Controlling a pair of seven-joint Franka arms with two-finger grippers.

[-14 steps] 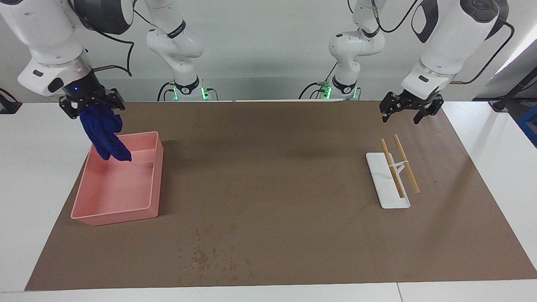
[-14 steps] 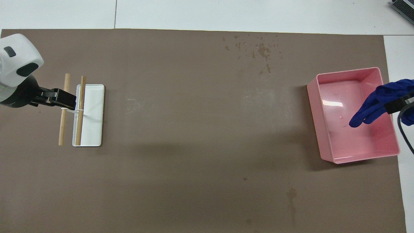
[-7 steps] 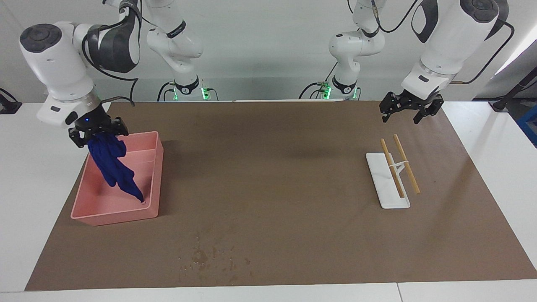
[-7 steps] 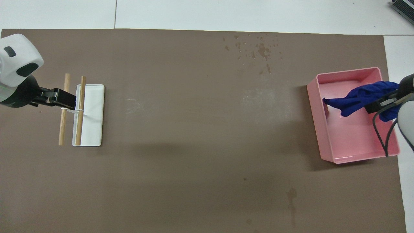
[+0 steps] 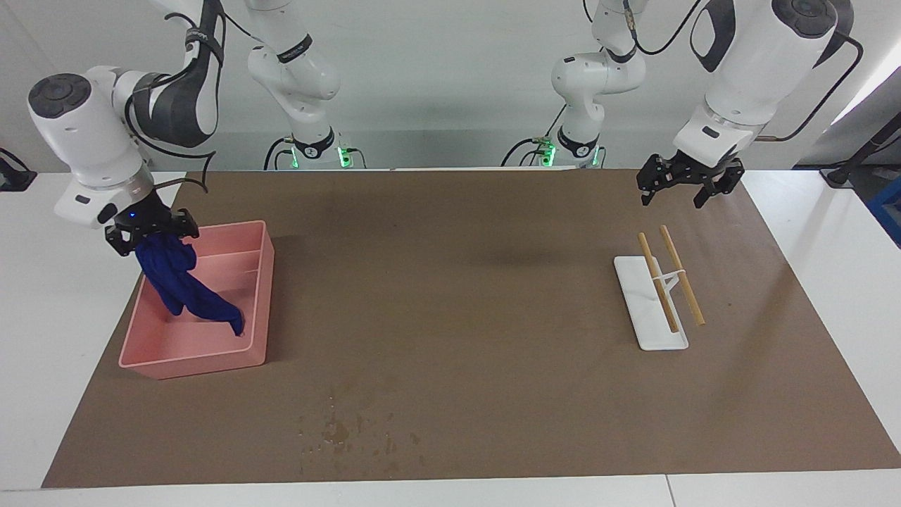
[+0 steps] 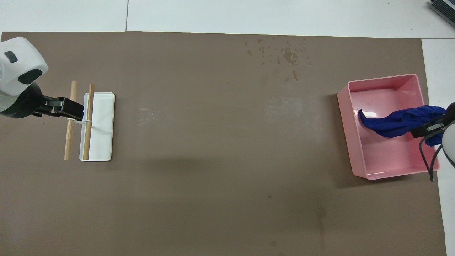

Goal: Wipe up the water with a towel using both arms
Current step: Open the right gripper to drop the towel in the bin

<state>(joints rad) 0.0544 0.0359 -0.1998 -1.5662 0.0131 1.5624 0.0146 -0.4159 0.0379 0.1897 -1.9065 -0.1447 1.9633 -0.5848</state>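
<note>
We see a brown mat [image 5: 464, 296] covering most of the white table [image 5: 830, 296], with two white robot arms reaching over it, one at each end.

At the right arm's end sits a pink tray [image 5: 253, 296], the largest object on the mat. The right gripper [image 5: 150, 236] hangs over the tray's outer wall, its fingers clamped on the top of the towel [image 5: 179, 285]. The deep-blue cloth trails down from the gripper in a long wrinkled strip, and its lower tip lies inside the tray against the wall that faces the middle of the mat. In the overhead view the towel [image 6: 394, 122] stretches across the tray [image 6: 376, 167] from the gripper [image 6: 428, 128] at the table's edge.

At the left arm's end we find a white rectangular stand [image 5: 644, 310] with two wooden sticks [image 5: 681, 274] lying across a small raised rest on it. The left gripper [image 5: 679, 184] waits in the air over the mat, above the middle of the sticks, its black fingers spread apart and holding nothing.

The water [image 5: 345, 429] shows as a cluster of small dark blotches and speckles on the mat, farther from the robots than the tray and well apart from the towel. From overhead, the water [image 6: 284, 55] lies near the mat's edge.
</note>
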